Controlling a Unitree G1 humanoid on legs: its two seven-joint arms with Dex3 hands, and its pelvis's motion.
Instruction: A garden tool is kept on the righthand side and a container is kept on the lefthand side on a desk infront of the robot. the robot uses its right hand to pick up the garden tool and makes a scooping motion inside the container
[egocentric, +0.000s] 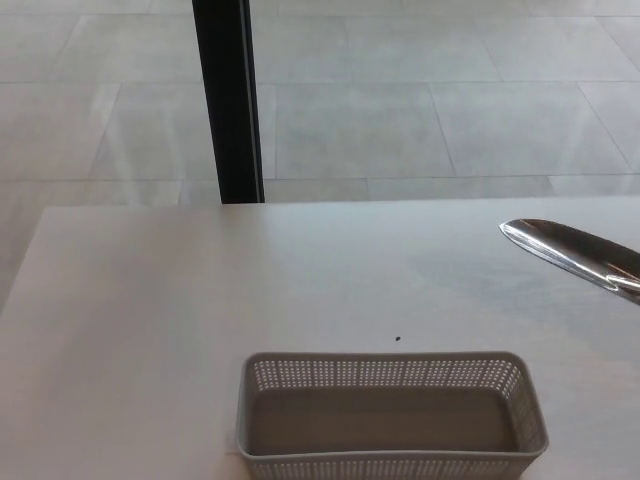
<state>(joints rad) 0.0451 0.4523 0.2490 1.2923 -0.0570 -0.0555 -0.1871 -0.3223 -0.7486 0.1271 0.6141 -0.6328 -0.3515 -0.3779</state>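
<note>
Steel trowel blade (575, 249) hung lifted off the table (150, 320) — its holder out of frame, fingers' state untellable — well right of the basket (392, 415); scooping remained.

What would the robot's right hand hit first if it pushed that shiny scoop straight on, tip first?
The hand is out of view. The scoop points left over bare desk; its way looks free, probably passing beyond the basket.
</note>
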